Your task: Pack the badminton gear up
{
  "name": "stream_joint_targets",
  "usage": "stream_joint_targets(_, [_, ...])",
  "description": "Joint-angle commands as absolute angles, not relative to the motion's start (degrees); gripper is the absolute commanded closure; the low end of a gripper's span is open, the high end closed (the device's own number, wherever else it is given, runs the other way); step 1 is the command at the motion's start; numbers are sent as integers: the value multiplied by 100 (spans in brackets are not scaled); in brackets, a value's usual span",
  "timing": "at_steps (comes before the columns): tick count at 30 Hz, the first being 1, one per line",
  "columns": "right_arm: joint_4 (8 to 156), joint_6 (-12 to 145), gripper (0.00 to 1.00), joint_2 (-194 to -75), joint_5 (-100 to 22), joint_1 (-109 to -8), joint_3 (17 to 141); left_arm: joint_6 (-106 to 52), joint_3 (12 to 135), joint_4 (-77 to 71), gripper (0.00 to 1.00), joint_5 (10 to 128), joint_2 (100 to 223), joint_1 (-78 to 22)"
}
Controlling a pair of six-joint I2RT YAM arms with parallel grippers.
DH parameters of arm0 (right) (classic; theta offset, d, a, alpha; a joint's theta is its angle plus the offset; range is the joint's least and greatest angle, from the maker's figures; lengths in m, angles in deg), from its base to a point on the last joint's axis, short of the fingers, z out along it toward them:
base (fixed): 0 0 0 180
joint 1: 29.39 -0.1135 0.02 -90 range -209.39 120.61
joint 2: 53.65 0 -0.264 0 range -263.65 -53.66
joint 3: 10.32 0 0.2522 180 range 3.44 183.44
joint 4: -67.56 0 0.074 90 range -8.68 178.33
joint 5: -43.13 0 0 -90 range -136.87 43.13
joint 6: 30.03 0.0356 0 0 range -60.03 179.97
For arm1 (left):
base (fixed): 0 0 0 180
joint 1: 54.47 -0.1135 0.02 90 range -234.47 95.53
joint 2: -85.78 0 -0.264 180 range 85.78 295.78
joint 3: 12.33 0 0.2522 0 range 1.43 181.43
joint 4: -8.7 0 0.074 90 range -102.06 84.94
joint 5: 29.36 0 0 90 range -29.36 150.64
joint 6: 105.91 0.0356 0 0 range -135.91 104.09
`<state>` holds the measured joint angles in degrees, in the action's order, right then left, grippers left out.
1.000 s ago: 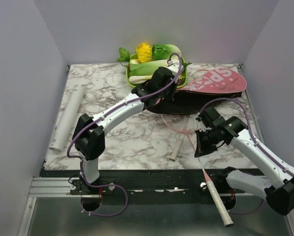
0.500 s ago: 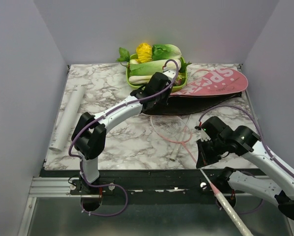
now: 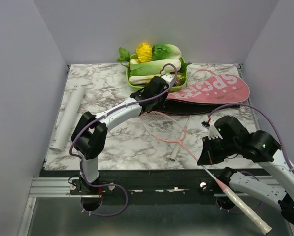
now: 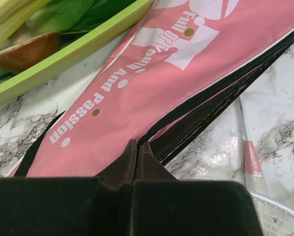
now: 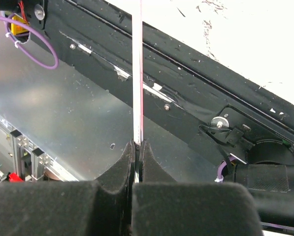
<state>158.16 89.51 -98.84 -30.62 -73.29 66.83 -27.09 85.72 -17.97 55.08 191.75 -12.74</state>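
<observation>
top view: left gripper (image 3: 159, 93) sits at the near edge of the pink cover bag (image 3: 213, 87). right gripper (image 3: 209, 156) is on a racket (image 3: 161, 125), head on the table, handle past the near edge. white tube (image 3: 68, 114) lies far left. judged step: loading the racket; next, aim its head at the bag mouth.
left wrist: fingers (image 4: 121, 167) pinched shut on the bag's black lip; interior hidden.
right wrist: closed tight on the thin shaft; racket head and bag out of frame.
</observation>
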Motion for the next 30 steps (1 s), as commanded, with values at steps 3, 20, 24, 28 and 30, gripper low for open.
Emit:
stream_joint_targets(3, [16869,8897,99,-9813,-2737,-7369,7075,-2620,8659,-1781,100,5264,19116,-1351])
stream_joint_targets(20, [16869,9134,99,-9971,-3474,-7369,7103,-2663,8212,-1878,100,5440,18440,-1378])
stream_joint_targets(24, [16869,9310,99,-9927,-3738,-7369,6988,-2769,7948,-1851,100,5502,18176,-1378])
stream_joint_targets(28, [16869,9354,99,-10006,-3843,-7369,6839,-2830,7746,-1807,100,5624,17869,-1378])
stream_joint_targets(30, [16869,9354,99,-10006,-3887,-7369,6699,-2822,7702,-1860,100,5660,17789,-1378])
